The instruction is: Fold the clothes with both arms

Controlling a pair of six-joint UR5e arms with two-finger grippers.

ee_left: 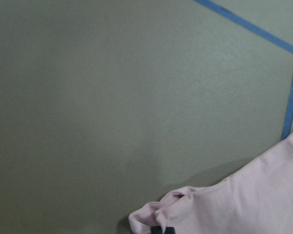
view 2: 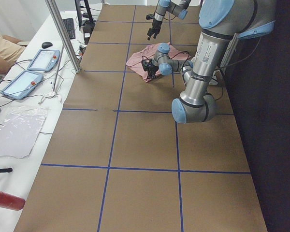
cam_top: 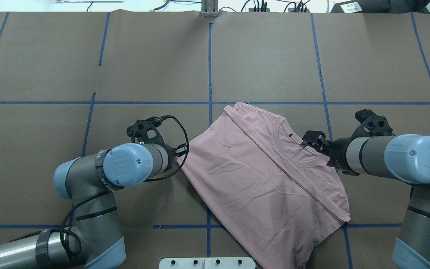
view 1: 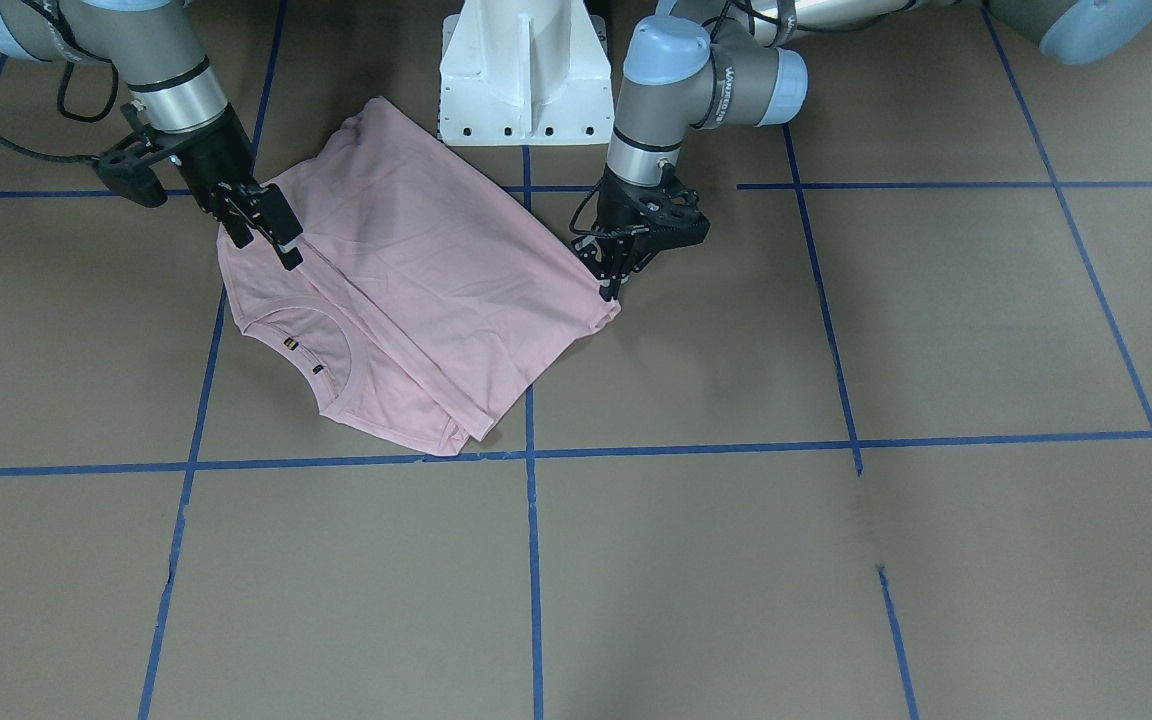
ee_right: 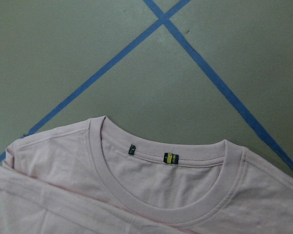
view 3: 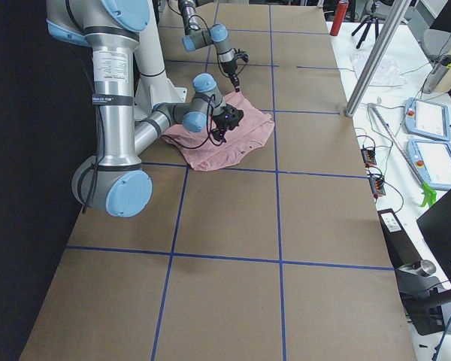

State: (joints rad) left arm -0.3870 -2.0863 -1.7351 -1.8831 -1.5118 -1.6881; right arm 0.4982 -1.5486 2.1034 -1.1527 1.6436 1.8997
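Note:
The pale pink T-shirt [view 1: 436, 280] lies flat with its front up and no print showing, near the robot's base in the overhead view [cam_top: 259, 175]. One side is folded over along a diagonal edge. My left gripper [view 1: 614, 285] is shut on a bunched hem corner of the shirt, low over the table. The left wrist view shows that corner [ee_left: 185, 209] held between the fingertips [ee_left: 162, 229]. My right gripper [view 1: 264, 232] is open just above the shoulder beside the ribbed neck [ee_right: 161, 214]. It also shows in the overhead view [cam_top: 310, 139]. It holds nothing.
The white pedestal base [view 1: 521, 70] stands just behind the shirt. Blue tape lines [view 1: 533, 560] divide the brown table. An operators' bench with tablets [view 2: 43, 60] and a metal pole [view 2: 63, 34] runs along the far side.

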